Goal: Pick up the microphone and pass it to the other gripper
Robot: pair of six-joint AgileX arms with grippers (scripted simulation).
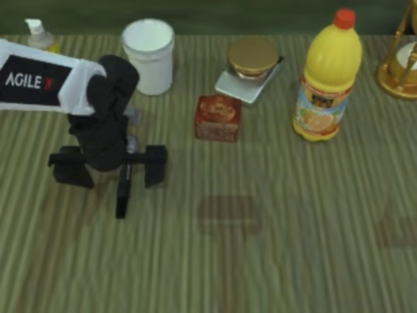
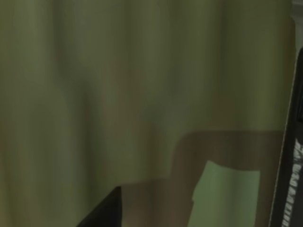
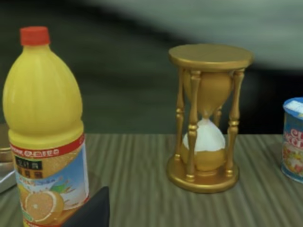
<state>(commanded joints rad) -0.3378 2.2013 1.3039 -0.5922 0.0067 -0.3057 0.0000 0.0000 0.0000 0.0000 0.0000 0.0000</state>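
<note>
The microphone (image 1: pixel 122 190) lies flat on the striped table near the left side. Its slim black handle points toward the front edge, and its grey head is mostly hidden under my left wrist. My left gripper (image 1: pixel 112 173) hangs right over it, open wide, one finger on each side of the handle and neither touching it. The left wrist view shows one black fingertip (image 2: pixel 103 215) above the table and a black bar with pale lettering (image 2: pixel 289 161) along the edge. My right gripper (image 3: pixel 137 222), the other gripper, is out of the top view; one finger (image 3: pixel 92 213) shows, set well off to the side.
Along the back stand a pump bottle (image 1: pixel 39 36), a white cup (image 1: pixel 148 55), a grey scale with a bronze lid (image 1: pixel 249 65), an orange juice bottle (image 1: pixel 328 78) and a gold hourglass (image 1: pixel 399 65). A red-brown box (image 1: pixel 217 117) sits mid-table. A blue-lidded cup (image 3: pixel 293 139) stands beside the hourglass.
</note>
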